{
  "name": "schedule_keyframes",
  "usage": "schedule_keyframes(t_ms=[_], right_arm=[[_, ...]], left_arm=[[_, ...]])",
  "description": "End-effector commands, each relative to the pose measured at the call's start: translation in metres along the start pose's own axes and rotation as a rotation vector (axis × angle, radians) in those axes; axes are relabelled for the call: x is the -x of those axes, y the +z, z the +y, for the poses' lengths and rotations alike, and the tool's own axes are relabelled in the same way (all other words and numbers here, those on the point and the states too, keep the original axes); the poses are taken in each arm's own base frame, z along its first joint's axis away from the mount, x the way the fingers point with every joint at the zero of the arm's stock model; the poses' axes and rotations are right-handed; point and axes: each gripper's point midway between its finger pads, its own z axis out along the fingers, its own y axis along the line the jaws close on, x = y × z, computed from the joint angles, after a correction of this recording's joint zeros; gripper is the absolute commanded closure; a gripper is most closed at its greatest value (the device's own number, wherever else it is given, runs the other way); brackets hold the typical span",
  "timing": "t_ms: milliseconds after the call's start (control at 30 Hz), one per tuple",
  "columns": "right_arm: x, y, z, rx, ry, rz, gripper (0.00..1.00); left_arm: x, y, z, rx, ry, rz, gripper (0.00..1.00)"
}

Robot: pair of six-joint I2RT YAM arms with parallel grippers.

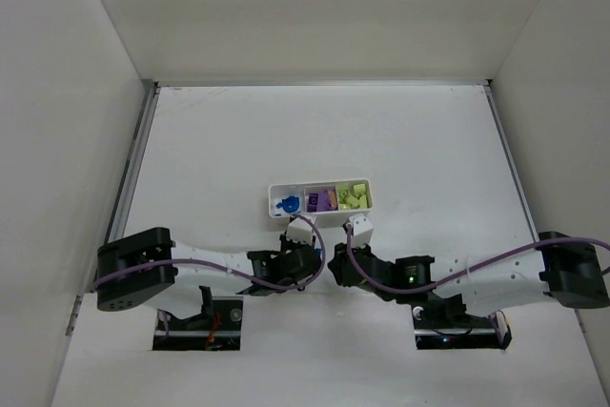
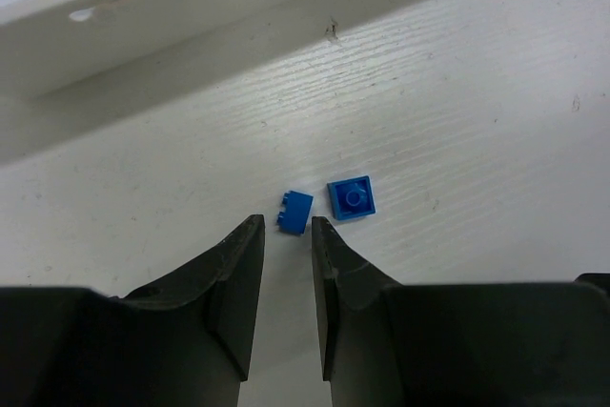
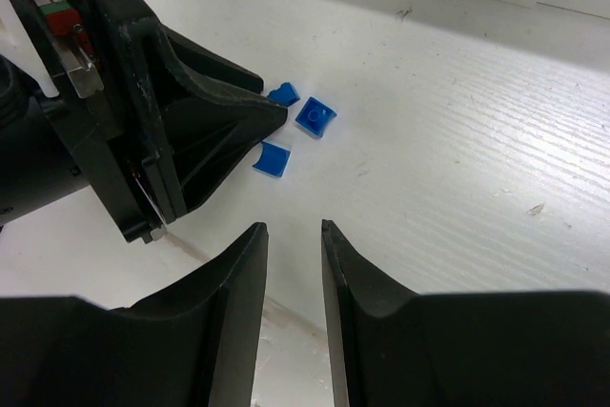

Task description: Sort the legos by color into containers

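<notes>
Empty, the left gripper (image 2: 287, 222) and right gripper (image 3: 294, 227) gape narrowly; a tiny blue brick (image 2: 296, 212) lies at the left's twelve o'clock.

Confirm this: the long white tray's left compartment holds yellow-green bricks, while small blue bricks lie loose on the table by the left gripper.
Wrong compartment. The top external view shows the left compartment of the long white tray holding a rounded blue piece; the yellow-green bricks occupy the right one. The rest stands.
</notes>
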Motion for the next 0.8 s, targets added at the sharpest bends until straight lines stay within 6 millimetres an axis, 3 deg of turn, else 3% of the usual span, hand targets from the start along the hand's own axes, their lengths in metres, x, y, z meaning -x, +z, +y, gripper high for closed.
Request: schedule_keyframes(t_ms=[0,167,333,433,567,767], right_arm=[[0.009,-0.001,0.007,0.014,0.032,-0.037,0.65],[0.003,0.005,0.012,0.019,0.027,-0.025,0.57],[-0.002,0.014,0.014,0.011,0.022,-0.012,0.57],[-0.001,0.021,0.014,-0.003,0.028,-0.015,0.57],[0.003,0.036,0.015,-0.038,0.032,-0.023,0.51],[0.01,0.056,0.016,-0.07,0.046,-0.041,0.49]], left_arm=[[0.013,0.002,-0.007,0.002,-0.038,-0.026,0.76],[0.007,0.01,-0.001,0.028,-0.022,-0.011,0.77],[0.004,0.015,-0.002,0.027,-0.023,-0.008,0.91],[0.01,0.009,0.002,0.031,-0.039,-0.035,0.94],[0.037,-0.013,0.011,0.013,-0.113,-0.114,0.94],[0.096,-0.045,0.033,0.016,-0.247,-0.27,0.93]])
